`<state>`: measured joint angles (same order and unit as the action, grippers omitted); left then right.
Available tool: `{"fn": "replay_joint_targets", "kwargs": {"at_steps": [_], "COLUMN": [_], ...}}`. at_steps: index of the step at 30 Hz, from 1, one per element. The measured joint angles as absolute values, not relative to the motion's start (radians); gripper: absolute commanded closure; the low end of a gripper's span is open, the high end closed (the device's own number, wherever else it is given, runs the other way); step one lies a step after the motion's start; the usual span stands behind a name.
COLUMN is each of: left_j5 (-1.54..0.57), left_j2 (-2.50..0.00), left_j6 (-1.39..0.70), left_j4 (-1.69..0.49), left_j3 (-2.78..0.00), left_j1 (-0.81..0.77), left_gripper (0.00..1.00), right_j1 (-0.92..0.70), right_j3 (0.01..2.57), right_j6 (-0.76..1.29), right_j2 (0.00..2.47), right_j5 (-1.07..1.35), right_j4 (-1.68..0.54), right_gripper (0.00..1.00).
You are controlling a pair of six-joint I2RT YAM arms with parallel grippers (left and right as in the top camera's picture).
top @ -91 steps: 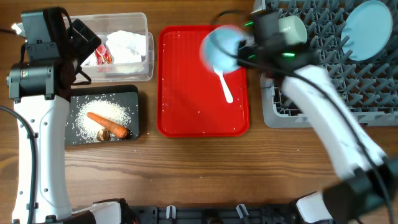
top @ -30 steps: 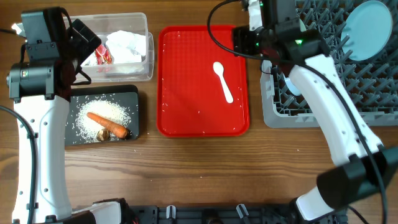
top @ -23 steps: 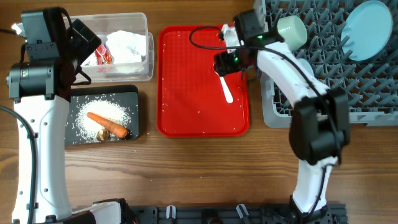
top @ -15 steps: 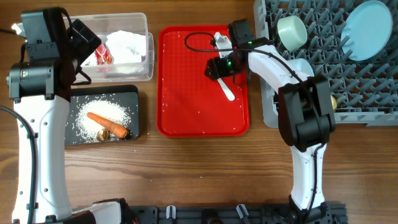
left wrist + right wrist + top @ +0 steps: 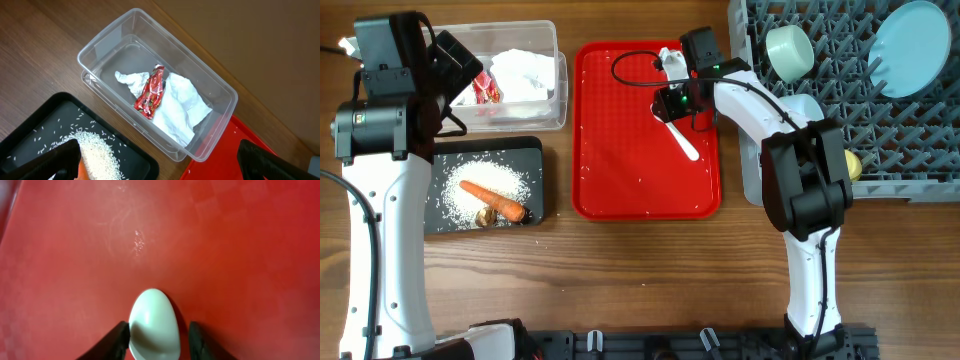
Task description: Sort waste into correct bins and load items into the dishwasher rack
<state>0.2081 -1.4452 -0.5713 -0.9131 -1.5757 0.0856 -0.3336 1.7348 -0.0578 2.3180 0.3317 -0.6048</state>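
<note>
Waste (image 5: 492, 194) lay binned left of red tray (image 5: 620, 190); rack (image 5: 885, 115) right of it held plate (image 5: 910, 35), bowl (image 5: 788, 45). Only spoon (image 5: 154, 317) left on tray, right fingers (image 5: 118, 341) open astride it. Left fingers (image 5: 60, 160) open, empty.

Robot lab bench: 2 arms (image 5: 385, 220), wood table (image 5: 620, 270) w/ dish rack (image 5: 880, 110).

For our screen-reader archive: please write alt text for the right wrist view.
The bowl of a white plastic spoon lies on the red tray at bottom centre, with the fingers of the right gripper open on either side.
</note>
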Motion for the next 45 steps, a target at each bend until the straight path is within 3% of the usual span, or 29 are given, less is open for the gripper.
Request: {"fn": "replay_joint_targets", "kwargs": {"at_steps": [8, 15, 20, 29, 34, 40, 45], "left_j5": [0.208, 0.208, 0.208, 0.208, 0.208, 0.208, 0.208], "left_j2": [-1.445, -1.445, -1.445, -1.445, -1.445, -1.445, -1.445], "left_j6": [-0.572, -0.571, -0.571, -0.571, -0.571, -0.571, -0.571], "left_j4": [-0.913, -0.913, -0.913, -0.913, -0.913, -0.913, -0.913], "left_j3": [-1.576, -1.576, -1.576, -1.576, -1.576, -1.576, -1.576], "left_j1": [0.085, 0.086, 0.085, 0.086, 0.086, 0.086, 0.086], "left_gripper": [0.00, 0.00, 0.00, 0.00, 0.00, 0.00, 0.00], "right_j1": [-0.325, -0.322, -0.268, -0.079, 0.083, 0.347, 0.423], "right_j3": [1.737, 1.753, 1.758, 1.817, 1.768, 1.622, 1.506], "right_j6": [-0.050, -0.042, -0.039, -0.088, 0.137, 0.547, 0.666], "right_j2": [2.318, 2.315, 2.259, 1.575, 1.603, 1.691, 1.698], "right_j5": [0.343, 0.347, 0.293, 0.072, -0.201, -0.311, -0.342], "right_j4": [-0.677, -0.756, -0.970, -1.011, -1.050, -0.964, -0.775], "right_gripper": [0.96, 0.96, 0.96, 0.96, 0.96, 0.96, 0.96]}}
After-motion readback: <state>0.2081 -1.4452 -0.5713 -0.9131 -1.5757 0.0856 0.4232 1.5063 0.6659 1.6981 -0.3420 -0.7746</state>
